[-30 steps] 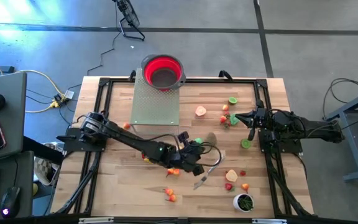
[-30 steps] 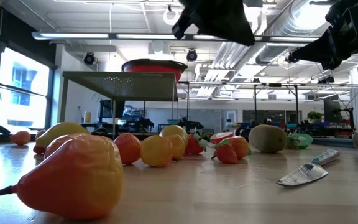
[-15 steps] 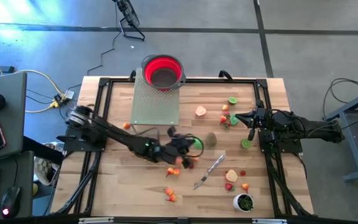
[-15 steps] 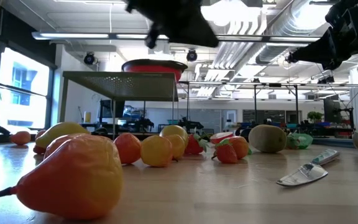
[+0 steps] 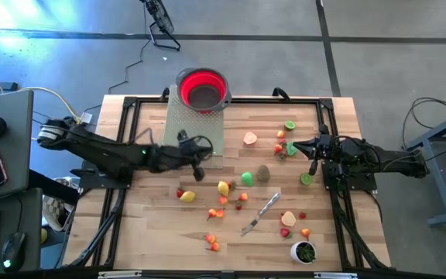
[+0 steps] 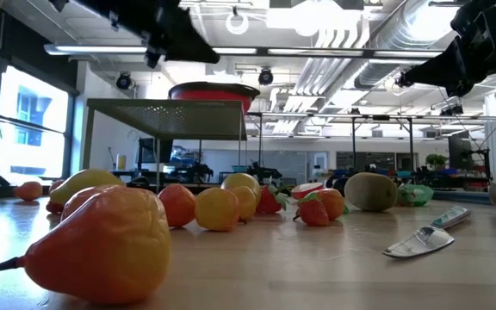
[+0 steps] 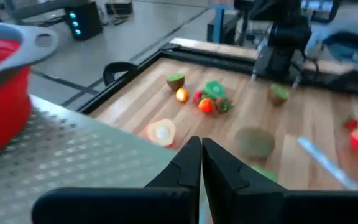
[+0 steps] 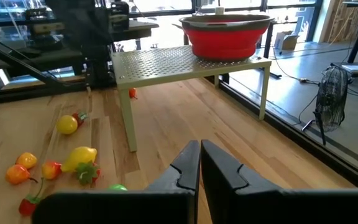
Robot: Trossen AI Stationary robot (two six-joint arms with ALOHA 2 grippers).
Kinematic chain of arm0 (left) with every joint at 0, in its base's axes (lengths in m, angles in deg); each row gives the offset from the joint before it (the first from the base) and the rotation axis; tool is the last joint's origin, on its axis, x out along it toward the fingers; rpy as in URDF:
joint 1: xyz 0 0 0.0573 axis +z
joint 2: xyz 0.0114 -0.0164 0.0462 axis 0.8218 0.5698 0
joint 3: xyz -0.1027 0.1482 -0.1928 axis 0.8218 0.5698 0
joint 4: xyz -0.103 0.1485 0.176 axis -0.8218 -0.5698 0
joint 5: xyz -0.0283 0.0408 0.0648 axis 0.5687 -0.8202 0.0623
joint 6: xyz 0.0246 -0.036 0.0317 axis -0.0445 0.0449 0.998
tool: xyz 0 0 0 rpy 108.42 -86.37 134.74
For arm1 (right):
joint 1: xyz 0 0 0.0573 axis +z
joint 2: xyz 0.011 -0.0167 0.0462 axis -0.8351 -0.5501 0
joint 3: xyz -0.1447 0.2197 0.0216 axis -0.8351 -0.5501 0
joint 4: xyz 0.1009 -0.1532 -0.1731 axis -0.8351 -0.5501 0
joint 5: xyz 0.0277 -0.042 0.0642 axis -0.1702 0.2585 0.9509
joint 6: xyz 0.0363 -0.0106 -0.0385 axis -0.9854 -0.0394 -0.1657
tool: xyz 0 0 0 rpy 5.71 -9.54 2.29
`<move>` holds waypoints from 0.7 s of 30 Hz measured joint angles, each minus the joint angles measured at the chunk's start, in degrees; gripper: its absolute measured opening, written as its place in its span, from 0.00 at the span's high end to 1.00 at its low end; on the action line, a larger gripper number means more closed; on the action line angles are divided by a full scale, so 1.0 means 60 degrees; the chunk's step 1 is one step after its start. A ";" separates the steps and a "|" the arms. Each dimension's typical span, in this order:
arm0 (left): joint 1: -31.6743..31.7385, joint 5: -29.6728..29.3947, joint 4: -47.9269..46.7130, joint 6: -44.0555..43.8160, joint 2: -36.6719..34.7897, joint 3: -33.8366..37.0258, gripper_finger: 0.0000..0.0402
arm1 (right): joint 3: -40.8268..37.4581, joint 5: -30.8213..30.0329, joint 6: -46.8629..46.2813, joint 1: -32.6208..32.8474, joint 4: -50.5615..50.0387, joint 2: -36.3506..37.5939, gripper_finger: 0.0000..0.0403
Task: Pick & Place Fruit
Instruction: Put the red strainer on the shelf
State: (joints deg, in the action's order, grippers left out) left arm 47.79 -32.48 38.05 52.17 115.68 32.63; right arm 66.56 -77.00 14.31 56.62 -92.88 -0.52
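Across the middle and right of the wooden table (image 5: 142, 232) the fruit (image 5: 223, 187) lies scattered: a yellow piece and small orange and red ones near the centre, a green ball (image 5: 247, 178) and a dull kiwi-coloured piece (image 5: 262, 173) just right of them, more red, orange and green bits toward the far right, and a few near the white cup (image 5: 304, 251) at the near right. None is in the red bowl (image 5: 203, 87), which sits at the far edge on a perforated metal stand (image 5: 193, 128).

Left gripper (image 5: 197, 148) hovers at the near edge of that stand, fingers pressed together with nothing visible between them in its wrist view. Right gripper (image 5: 313, 147) waits at the right side of the table, its fingers likewise together and empty.

Judging by their look, these pieces are hollow plastic toys: light, stiff, smooth and glossy. The round ones would likely roll or squirt out of a grip that lands off-centre, so the jaws should open well first, come straight down and close across the widest part of the body. The pear-shaped orange piece (image 6: 97, 241) close to the low camera has a thin stem; the bulge seems the safer hold. Where pieces touch, as in the cluster by the yellow one, picking an outlying piece first would avoid nudging neighbours. A silver knife (image 5: 260, 214) lies among them and should be left.
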 joint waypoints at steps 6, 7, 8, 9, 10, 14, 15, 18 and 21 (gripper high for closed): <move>0.1351 0.1211 -0.0435 0.1060 -0.1315 0.0383 0.97 | 0.0000 -0.0007 -0.0884 0.0004 0.0087 -0.0043 0.98; 0.1575 0.1403 -0.0514 0.1238 -0.1486 0.0430 0.97 | 0.0000 -0.0032 -0.1018 0.0000 0.0114 -0.0075 0.98; 0.1799 0.1624 -0.0546 0.1358 -0.1626 0.0448 0.97 | 0.0000 -0.0034 -0.1112 0.0000 0.0197 -0.0142 0.98; 0.2032 0.1955 -0.0570 0.1493 -0.1783 0.0448 0.97 | 0.0000 -0.0062 -0.1125 0.0000 0.0248 -0.0203 0.98; 0.2296 0.2373 -0.0627 0.1608 -0.1959 0.0448 0.97 | 0.0000 -0.0159 -0.1119 0.0004 0.0380 -0.0295 0.98; 0.3386 0.4372 -0.0616 0.1704 -0.2647 0.0444 0.97 | 0.0000 -0.0367 -0.0945 0.0001 0.1257 -0.0789 0.98; 0.3633 0.4772 -0.0579 0.1660 -0.2787 0.0444 0.97 | 0.0000 -0.0345 -0.0889 0.0003 0.1506 -0.0932 0.98; 0.4196 0.5651 -0.0708 0.1533 -0.3161 0.0444 0.97 | 0.0000 -0.0344 -0.0793 0.0003 0.2332 -0.1440 0.98; 0.4524 0.6022 -0.0846 0.1530 -0.3440 0.0444 0.97 | -0.0004 -0.0318 -0.0378 0.0001 0.3177 -0.1970 0.98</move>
State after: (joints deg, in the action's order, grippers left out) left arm 74.93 3.65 32.97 61.35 95.04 35.30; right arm 66.53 -78.91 12.04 56.62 -73.82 -12.34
